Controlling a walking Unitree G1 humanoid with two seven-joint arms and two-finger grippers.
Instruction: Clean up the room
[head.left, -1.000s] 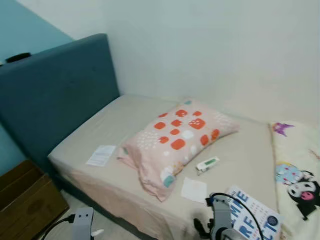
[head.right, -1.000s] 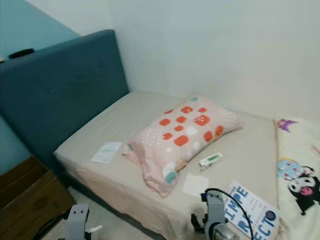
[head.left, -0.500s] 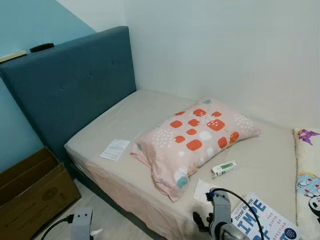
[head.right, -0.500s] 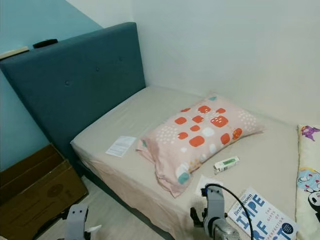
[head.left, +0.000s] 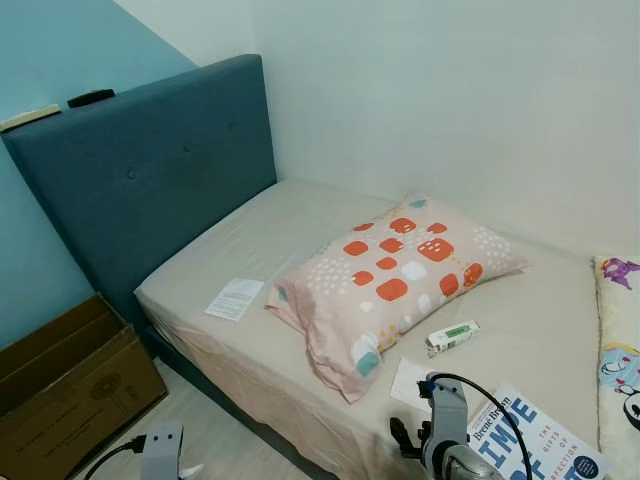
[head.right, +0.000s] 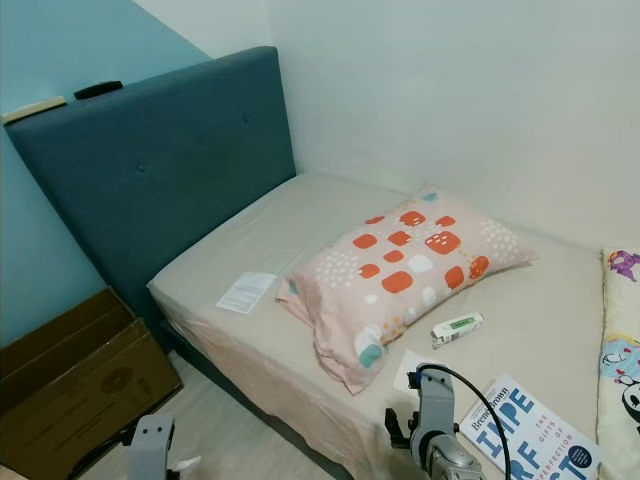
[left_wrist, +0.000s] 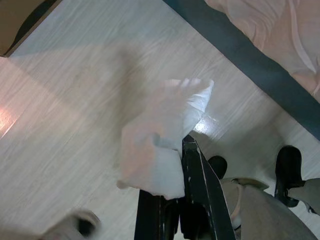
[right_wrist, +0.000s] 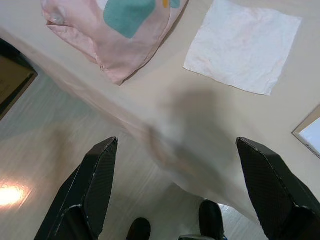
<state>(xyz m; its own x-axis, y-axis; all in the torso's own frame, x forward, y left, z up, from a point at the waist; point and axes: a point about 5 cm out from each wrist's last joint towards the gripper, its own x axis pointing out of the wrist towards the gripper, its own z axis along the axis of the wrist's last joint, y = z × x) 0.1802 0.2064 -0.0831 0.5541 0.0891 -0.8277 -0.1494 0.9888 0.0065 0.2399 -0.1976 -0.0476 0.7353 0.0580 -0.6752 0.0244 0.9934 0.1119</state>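
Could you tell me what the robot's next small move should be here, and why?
Probably turn left towards the cardboard box with the crumpled tissue. The right end effector's fingers are spread wide just short of the flat tissue on the bed, while the left end effector is shut on a crumpled tissue over the floor.

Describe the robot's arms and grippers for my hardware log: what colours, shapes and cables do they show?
Both arms are silver-grey metal with boxy wrist housings. The right arm carries a looping black cable with a small blue fitting. The left arm has a black cable trailing off. The right gripper has two long, black, textured, tapering fingers; the left gripper has slim black fingers too.
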